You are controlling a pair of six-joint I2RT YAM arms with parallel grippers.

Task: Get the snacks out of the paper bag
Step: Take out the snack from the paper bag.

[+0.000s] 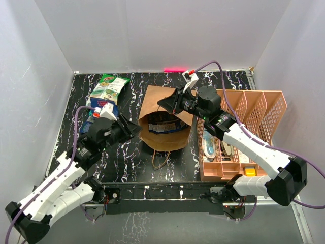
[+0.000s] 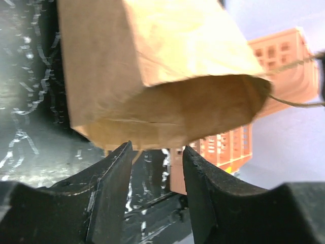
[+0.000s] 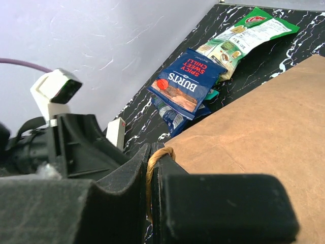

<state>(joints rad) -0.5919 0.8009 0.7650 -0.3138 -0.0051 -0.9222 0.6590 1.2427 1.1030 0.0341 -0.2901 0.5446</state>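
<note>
The brown paper bag lies mid-table with its mouth facing the near edge, and a dark blue packet shows inside. My right gripper is at the bag's top edge, shut on its twine handle, which is pinched between the jaws. My left gripper is open and empty just left of the bag; in the left wrist view the bag sits just beyond the fingertips. A green-white packet and a blue BURTS packet lie on the table at far left, with another blue packet beneath.
A salmon-pink perforated organiser with pale stationery stands right of the bag, under my right arm. The bag's other twine handle hangs loose toward the near edge. White walls enclose the black marbled table.
</note>
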